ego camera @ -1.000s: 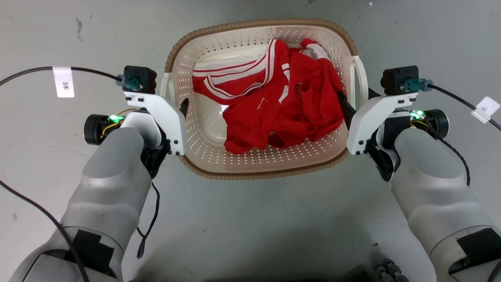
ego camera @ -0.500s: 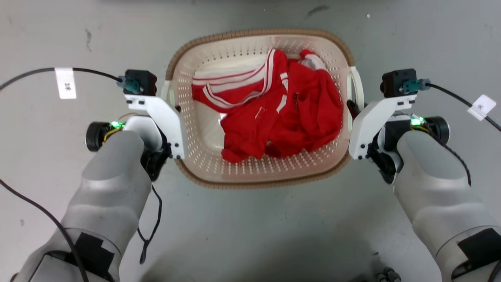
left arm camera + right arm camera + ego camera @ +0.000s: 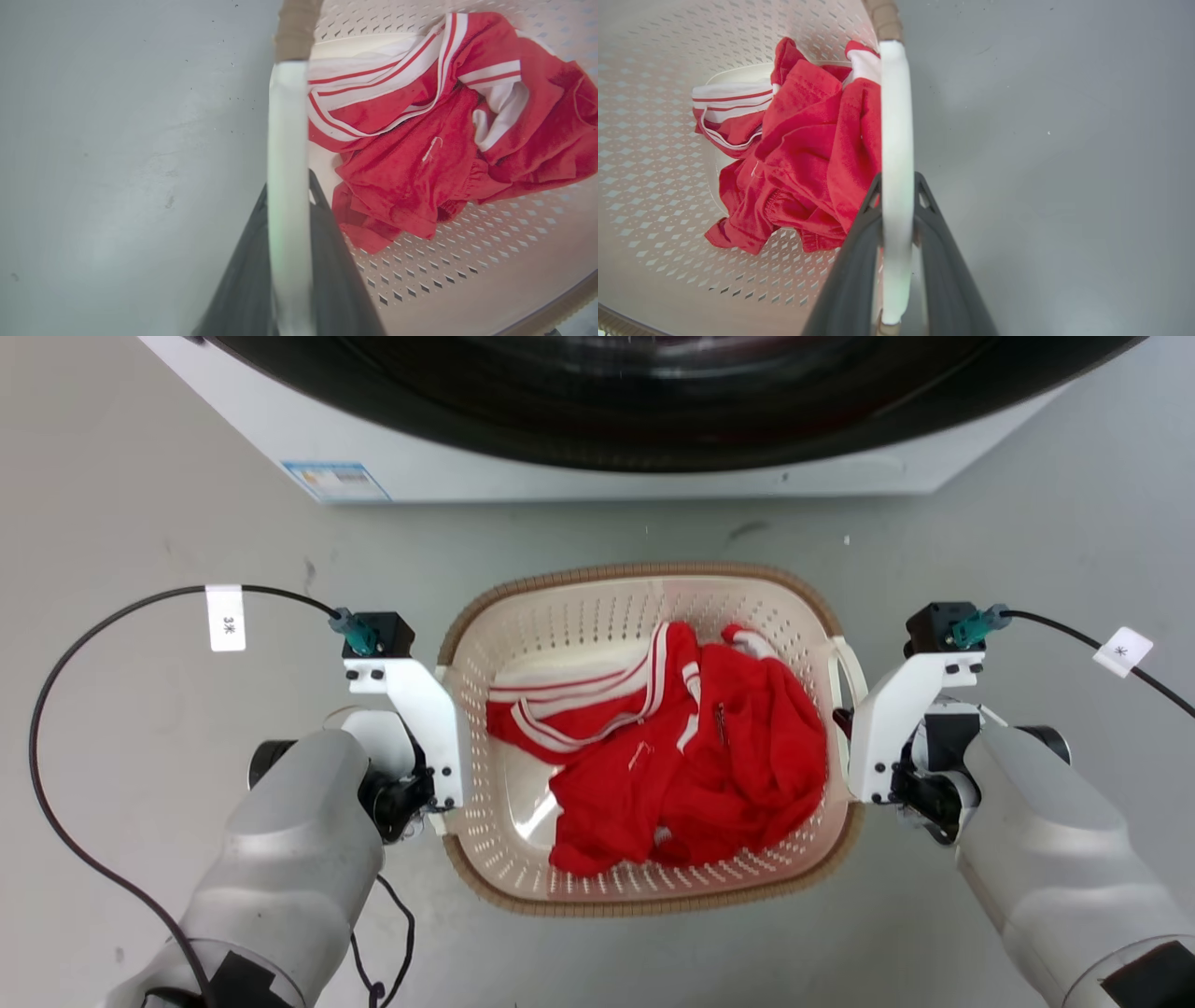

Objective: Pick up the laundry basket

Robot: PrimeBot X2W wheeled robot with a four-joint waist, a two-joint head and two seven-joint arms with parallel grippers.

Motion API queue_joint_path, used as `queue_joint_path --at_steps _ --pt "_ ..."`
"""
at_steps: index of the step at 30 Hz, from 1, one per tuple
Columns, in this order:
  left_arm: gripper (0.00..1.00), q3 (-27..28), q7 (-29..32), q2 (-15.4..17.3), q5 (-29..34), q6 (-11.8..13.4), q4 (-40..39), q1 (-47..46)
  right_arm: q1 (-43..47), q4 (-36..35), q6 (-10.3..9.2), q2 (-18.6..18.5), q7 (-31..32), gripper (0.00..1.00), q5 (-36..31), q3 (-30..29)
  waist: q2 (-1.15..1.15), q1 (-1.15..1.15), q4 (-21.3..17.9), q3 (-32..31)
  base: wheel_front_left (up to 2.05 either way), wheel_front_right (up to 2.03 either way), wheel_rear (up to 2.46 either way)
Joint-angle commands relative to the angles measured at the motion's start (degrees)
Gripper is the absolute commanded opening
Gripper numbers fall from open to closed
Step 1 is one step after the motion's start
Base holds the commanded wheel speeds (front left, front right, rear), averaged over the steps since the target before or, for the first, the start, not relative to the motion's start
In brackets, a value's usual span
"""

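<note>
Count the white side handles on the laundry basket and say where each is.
2. The left handle of the laundry basket sits in the left gripper; the right handle sits in the right gripper. None seems hidden.

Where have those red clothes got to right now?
In the head view, the red clothes lie inside the basket, heaped toward its right side. The basket is mid-picture, with the washer beyond it at the top.
</note>
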Motion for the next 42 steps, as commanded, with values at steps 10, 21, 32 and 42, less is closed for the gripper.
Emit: queue_joint_path --at_steps 10,21,32,42 --pt "0.0 -3.01 7.08 -0.23 -5.45 -0.47 -0.68 3.41 3.45 -0.06 0.16 -0.73 9.43 0.0 5.93 2.79 0.0 0.0 0.96 -14.96 0.0 0.0 0.0" --pt "0.0 -4.64 12.58 -0.59 -9.55 -0.47 0.44 6.36 4.7 2.5 0.16 0.06 17.91 0.0 10.12 2.96 0.0 0.0 0.58 -23.8 0.0 0.0 0.0" --pt "0.0 -6.5 16.05 -1.8 -12.36 -0.53 0.96 10.98 8.06 5.65 0.16 1.12 22.86 0.0 12.04 2.26 0.0 0.0 0.42 -30.78 0.0 0.0 0.0" --pt "0.0 -7.5 15.98 -2.42 -14.02 -0.59 1.19 13.45 9.87 6.4 0.17 1.9 23.44 0.0 11.69 1.96 0.0 0.0 -0.02 -32.6 0.0 0.0 0.0"
